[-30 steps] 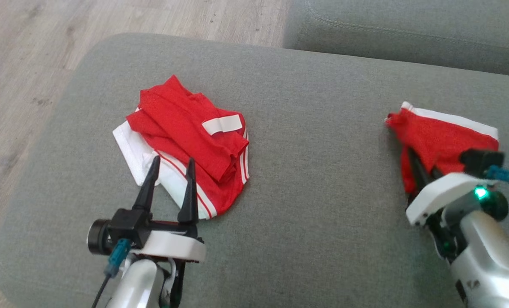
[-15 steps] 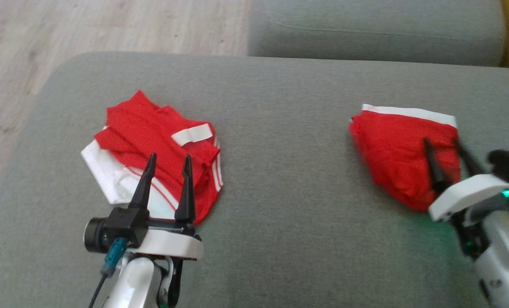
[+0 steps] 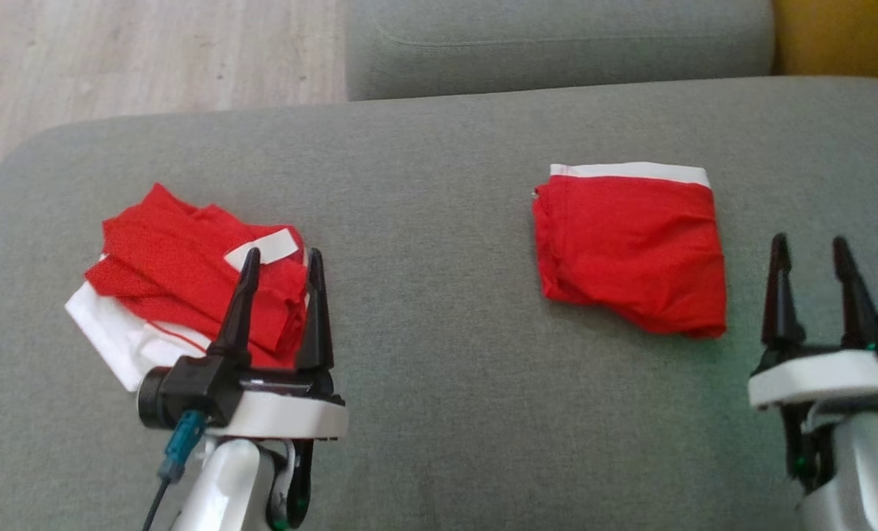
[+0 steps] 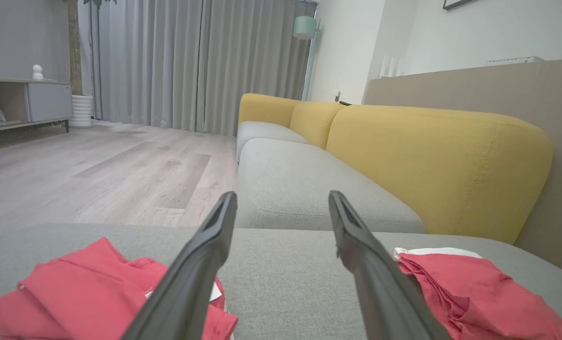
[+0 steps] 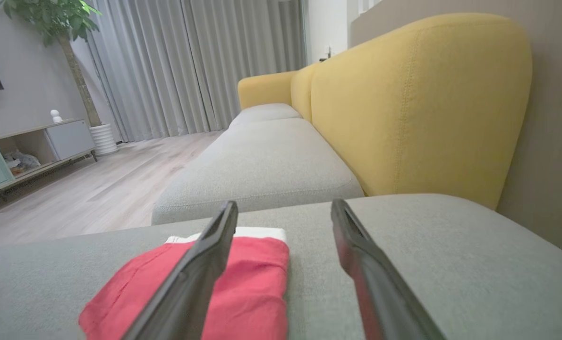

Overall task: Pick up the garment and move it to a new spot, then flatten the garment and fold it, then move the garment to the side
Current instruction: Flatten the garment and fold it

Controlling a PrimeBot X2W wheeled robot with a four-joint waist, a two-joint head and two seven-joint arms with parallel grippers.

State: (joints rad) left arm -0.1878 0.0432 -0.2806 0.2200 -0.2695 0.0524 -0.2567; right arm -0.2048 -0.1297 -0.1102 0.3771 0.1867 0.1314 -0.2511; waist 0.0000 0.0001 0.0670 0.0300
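The garment (image 3: pixel 631 247) is red with a white waistband and lies folded on the grey seat cushion (image 3: pixel 446 383), right of centre. My right gripper (image 3: pixel 809 241) stands open just right of it, fingers apart and clear of the cloth. In the right wrist view the garment (image 5: pixel 252 283) lies low and left, partly behind the left finger of that gripper (image 5: pixel 285 204). My left gripper (image 3: pixel 282 256) hovers open at the lower left with nothing in it; its wrist view shows the gripper (image 4: pixel 282 196) with the garment (image 4: pixel 474 293) at the right.
A loose pile of red and white clothes (image 3: pixel 166 295) lies at the cushion's left end, under my left fingers. A second grey cushion (image 3: pixel 557 44) sits behind, a yellow backrest (image 3: pixel 837 33) at far right, and wood floor (image 3: pixel 114 51) beyond the left edge.
My right gripper has opened, let go of the red garment and drawn back to its right; the garment now rests flat. The head camera has swung to the right.
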